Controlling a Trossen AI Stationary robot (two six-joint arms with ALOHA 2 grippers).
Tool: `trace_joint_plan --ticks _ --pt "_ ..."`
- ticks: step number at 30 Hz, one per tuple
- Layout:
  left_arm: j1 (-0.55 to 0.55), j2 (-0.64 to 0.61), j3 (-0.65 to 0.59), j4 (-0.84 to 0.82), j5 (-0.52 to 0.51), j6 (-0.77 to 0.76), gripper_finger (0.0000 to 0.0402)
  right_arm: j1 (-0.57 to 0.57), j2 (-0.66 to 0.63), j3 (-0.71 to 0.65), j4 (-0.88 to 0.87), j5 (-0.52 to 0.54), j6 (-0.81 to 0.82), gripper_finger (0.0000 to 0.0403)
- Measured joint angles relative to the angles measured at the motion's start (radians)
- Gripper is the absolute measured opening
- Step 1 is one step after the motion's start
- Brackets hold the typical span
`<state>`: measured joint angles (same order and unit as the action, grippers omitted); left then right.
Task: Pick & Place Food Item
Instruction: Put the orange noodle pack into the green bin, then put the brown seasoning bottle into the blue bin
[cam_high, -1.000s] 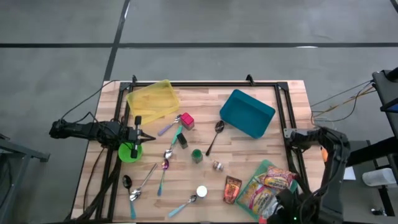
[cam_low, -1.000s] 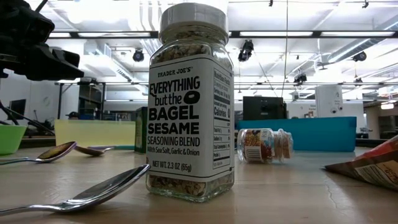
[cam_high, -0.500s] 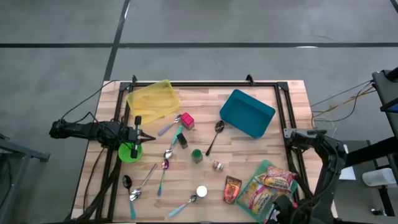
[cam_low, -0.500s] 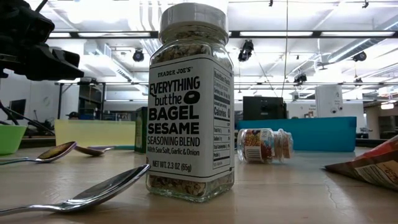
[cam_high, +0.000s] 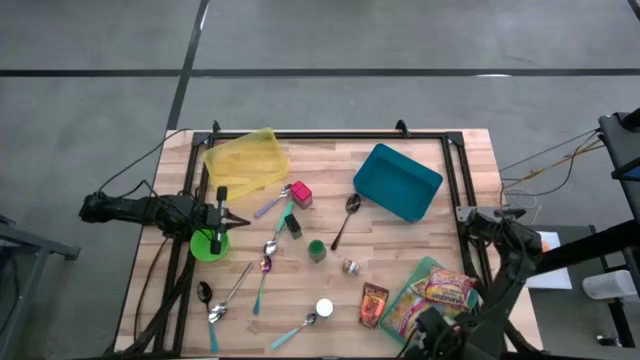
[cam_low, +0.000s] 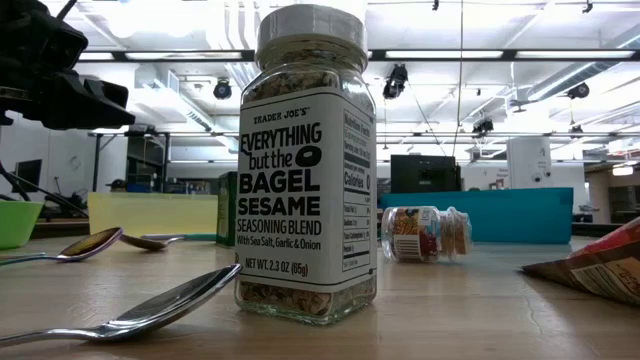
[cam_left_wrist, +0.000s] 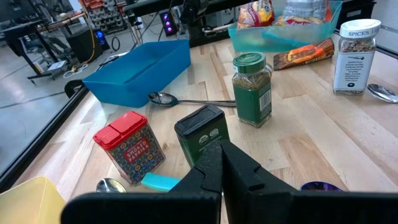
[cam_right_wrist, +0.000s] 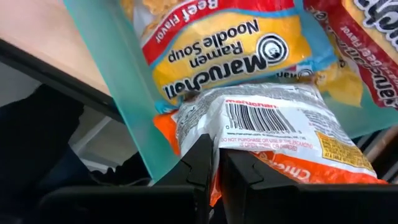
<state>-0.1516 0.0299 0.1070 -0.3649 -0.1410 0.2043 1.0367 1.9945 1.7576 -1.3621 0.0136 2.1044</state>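
At the desk's front right corner, the right gripper (cam_right_wrist: 214, 163) has its fingers pinched together on the edge of an orange-and-white ramen packet (cam_right_wrist: 273, 127), holding it just above the teal tray (cam_right_wrist: 118, 81) of noodle packs. Beneath it lies a yellow beef ramen pack (cam_right_wrist: 217, 46) (label reads upside down from the wrist). From above, the right arm reaches over that corner beside the tray (cam_high: 425, 272). Along the left edge, the left gripper (cam_high: 222, 217) waits over the green bowl (cam_high: 205, 246), fingers closed on nothing. Before it stand a red spice tin (cam_left_wrist: 129, 146), a dark green tin (cam_left_wrist: 202, 129) and a green herb jar (cam_left_wrist: 252, 88). Toward the back edge sit the yellow bin (cam_high: 245, 160) and the blue bin (cam_high: 397, 181). Near the front edge stands the seasoning jar (cam_low: 305, 165), with a spoon (cam_low: 130, 312) just beside it.
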Motion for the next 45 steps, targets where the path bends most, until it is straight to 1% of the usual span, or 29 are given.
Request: trace_joint_plan --ticks 3,8,10,12,19,21,25,30,34,37,40,45 --pt "0.0 0.0 0.0 0.0 0.0 0.0 0.0 -0.008 0.008 0.0 -0.001 -0.043 -0.003 0.0015" --pt "0.0 0.0 0.0 0.0 0.0 0.0 0.0 -0.007 0.017 0.0 -0.002 -0.045 0.002 0.0017" --pt "0.0 0.0 0.0 0.0 0.0 0.0 0.0 -0.007 0.017 0.0 -0.003 -0.043 0.025 0.0029" --pt "0.0 0.0 0.0 0.0 0.0 0.0 0.0 -0.007 0.016 0.0 -0.004 -0.041 0.038 0.0054" --pt "0.0 0.0 0.0 0.0 0.0 0.0 0.0 -0.007 0.013 0.0 -0.008 -0.038 0.005 0.0176" --pt "0.0 0.0 0.0 0.0 0.0 0.0 0.0 -0.008 0.012 0.0 -0.018 -0.038 0.005 0.0205" --pt "0.0 0.0 0.0 0.0 0.0 0.0 0.0 -0.007 0.004 0.0 -0.02 -0.038 0.005 0.0248" --pt "0.0 0.0 0.0 0.0 0.0 0.0 0.0 -0.008 -0.031 0.001 -0.022 -0.021 0.004 0.0281" --pt "0.0 0.0 0.0 0.0 0.0 0.0 0.0 -0.007 -0.065 0.001 -0.024 0.074 -0.027 0.0293" --pt "0.0 0.0 0.0 0.0 0.0 0.0 0.0 -0.007 -0.092 0.001 -0.039 0.185 -0.068 0.0295" --pt "0.0 0.0 0.0 0.0 0.0 0.0 0.0 -0.007 -0.115 0.002 -0.055 0.326 -0.141 0.0295" --pt "0.0 0.0 0.0 0.0 0.0 0.0 0.0 -0.008 -0.15 0.002 -0.068 0.615 -0.298 0.0295"
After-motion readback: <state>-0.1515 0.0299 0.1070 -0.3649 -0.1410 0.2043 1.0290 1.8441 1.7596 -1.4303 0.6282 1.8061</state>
